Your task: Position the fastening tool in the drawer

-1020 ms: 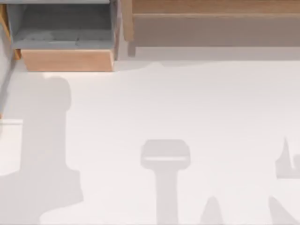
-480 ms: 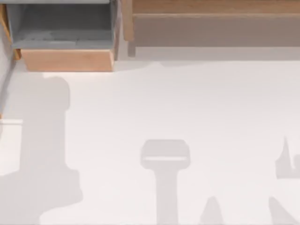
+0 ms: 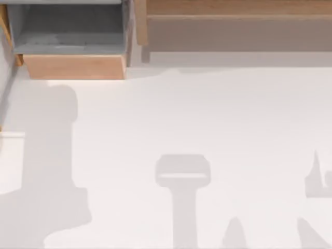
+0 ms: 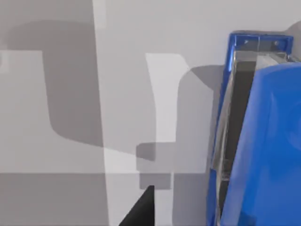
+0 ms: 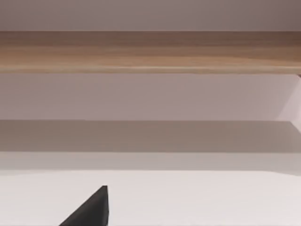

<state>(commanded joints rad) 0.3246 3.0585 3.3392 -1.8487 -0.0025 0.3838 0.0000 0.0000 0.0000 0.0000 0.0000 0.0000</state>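
1. Drawer open at table's far left; nothing seen inside.
2. Blue tool close beside left gripper; grasp: cannot tell; right too.
3. Placing not yet done.

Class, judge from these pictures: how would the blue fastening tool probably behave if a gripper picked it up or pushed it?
The fastening tool looks rigid, with hard blue panels and a bolted frame, so probably stiff. Its glossy faces suggest it may slip. Its flat sides make rolling unlikely.
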